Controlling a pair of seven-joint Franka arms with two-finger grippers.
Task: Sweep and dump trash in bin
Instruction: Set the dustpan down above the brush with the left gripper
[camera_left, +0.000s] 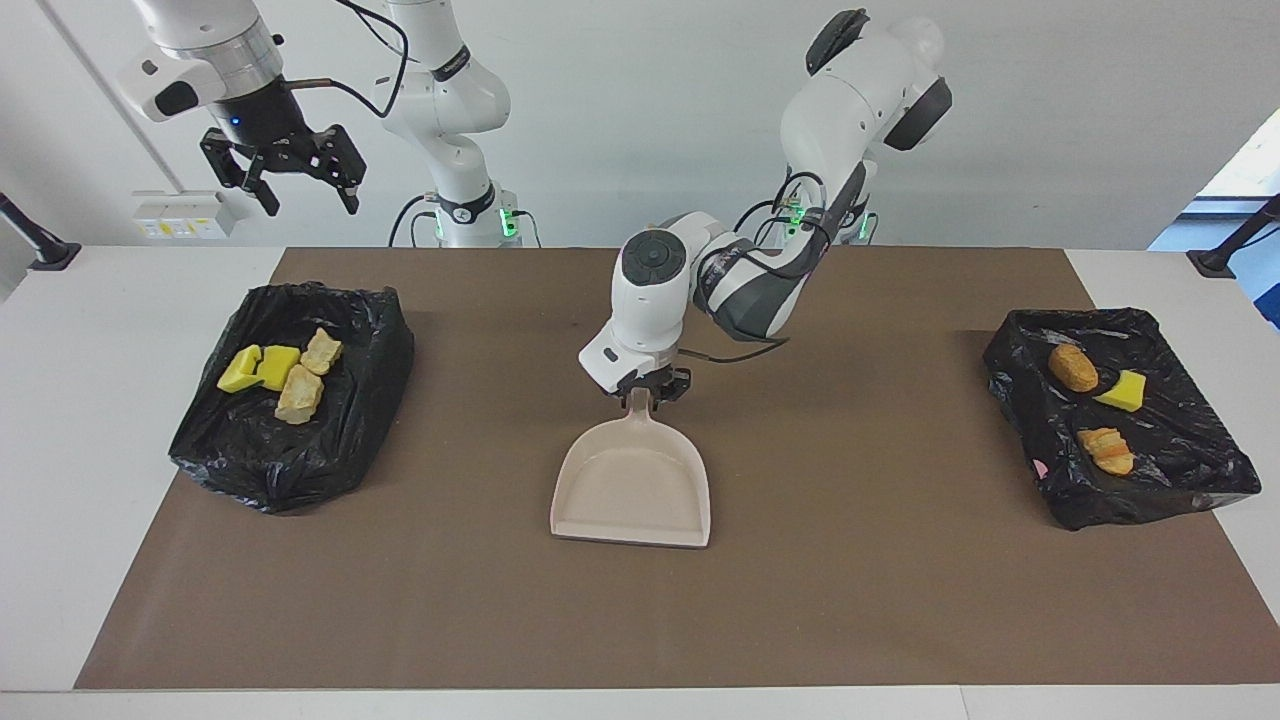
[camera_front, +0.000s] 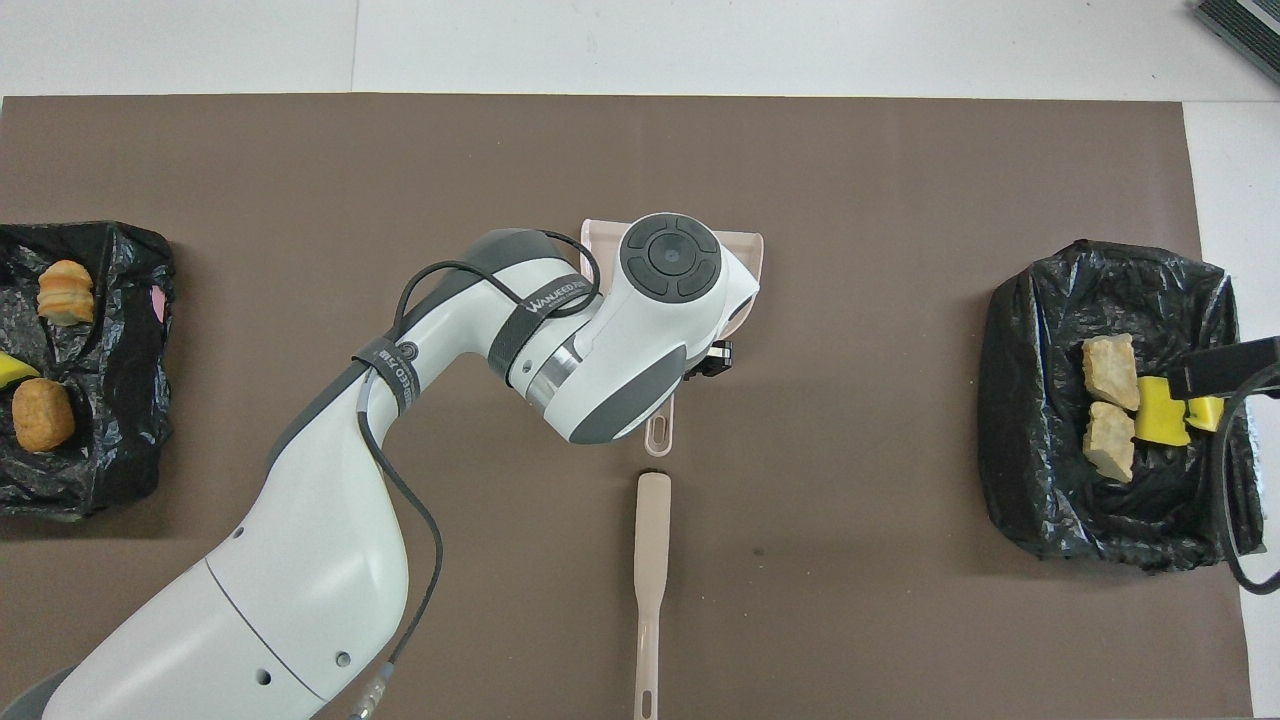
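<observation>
A beige dustpan (camera_left: 630, 490) lies flat at the table's middle, its handle (camera_front: 660, 435) pointing toward the robots. My left gripper (camera_left: 650, 388) is down at that handle; the arm hides most of the pan from above. My right gripper (camera_left: 305, 195) is open and empty, raised over the black-lined bin (camera_left: 290, 470) at the right arm's end. That bin holds two yellow sponge wedges (camera_left: 258, 368) and two beige chunks (camera_left: 300, 393). The other black-lined bin (camera_left: 1150, 490) holds a brown croquette (camera_left: 1072, 367), a yellow wedge (camera_left: 1122, 391) and an orange-striped pastry (camera_left: 1108, 450).
A long beige brush handle (camera_front: 650, 560) lies on the brown mat (camera_front: 900, 600), nearer to the robots than the dustpan and in line with it. The facing view does not show it; the left arm covers that spot. White table edge frames the mat.
</observation>
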